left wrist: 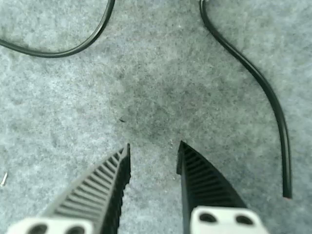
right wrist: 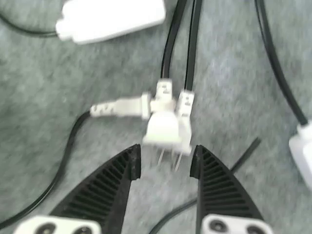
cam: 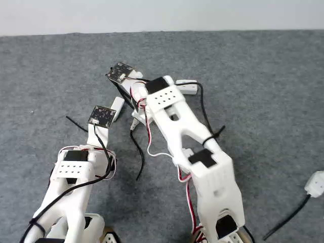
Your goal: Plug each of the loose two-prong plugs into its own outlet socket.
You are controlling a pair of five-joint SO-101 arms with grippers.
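In the right wrist view a white plug cluster [right wrist: 165,127] lies on the grey carpet, two bare prongs pointing at my right gripper [right wrist: 165,157]. That gripper is open, one black fingertip on each side of the prongs and not touching them. Two black cords and a white plug [right wrist: 122,107] join the cluster. A white outlet socket [right wrist: 109,19] lies beyond it. My left gripper [left wrist: 153,150] is open over bare carpet, holding nothing. From above, the plug [cam: 134,120] lies between the two arms, and a white socket [cam: 186,87] sits beside the right arm's wrist.
A loose black cord [left wrist: 265,90] ends near the left gripper, and another black cord [left wrist: 73,46] curves farther off. A further white socket [cam: 316,183] with a black cable lies at the table's right edge. Another white block [right wrist: 302,146] shows beside the right gripper.
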